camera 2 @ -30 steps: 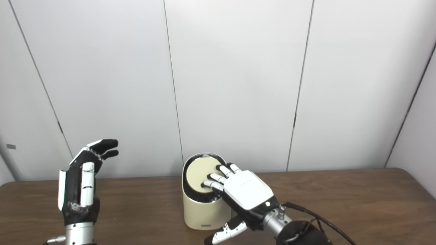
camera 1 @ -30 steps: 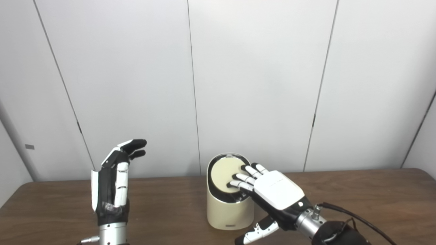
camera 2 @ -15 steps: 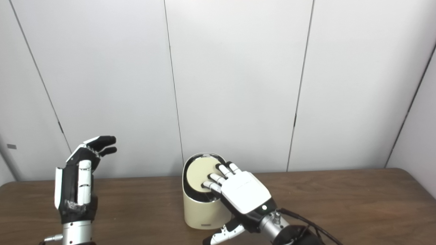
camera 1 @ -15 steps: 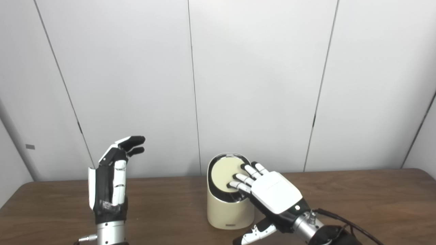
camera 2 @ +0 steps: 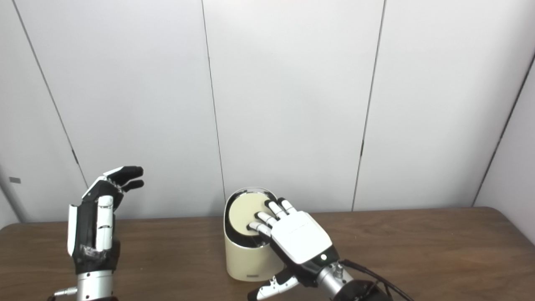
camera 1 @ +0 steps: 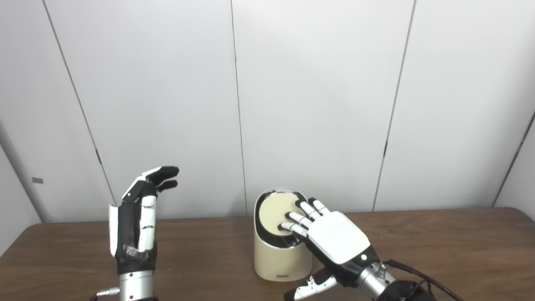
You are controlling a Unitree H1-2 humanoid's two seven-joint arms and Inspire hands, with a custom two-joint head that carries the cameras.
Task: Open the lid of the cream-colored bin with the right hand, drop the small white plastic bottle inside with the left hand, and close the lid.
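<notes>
A cream-colored bin (camera 1: 282,255) is seen standing upright on a brown wooden table (camera 1: 439,246), directly under the fingers (camera 1: 297,218) of the right hand (camera 1: 334,242). The bin is a short rounded can with a slanted top; its lid (camera 1: 276,211) is a pale cream oval set inside a dark rim, and a small dark tag is seen low on its front wall. The lid is shown lying down, closed. The fingers of the right hand are held fairly straight and a little apart, and their dark tips are laid on the right part of the lid; nothing is gripped by them. The thumb is pointed downward beside the bin's lower right side, apart from the wall.

The left hand (camera 1: 136,228) is held upright well to the left of the bin, above the table. Its fingers are raised, bent forward at the tips and spread slightly, and nothing is held between them. The small white bottle is not seen in either view.

The table is shown with a dark wood grain. Behind it, a plain wall (camera 1: 317,96) of white panels is seen, divided by thin dark seams.
</notes>
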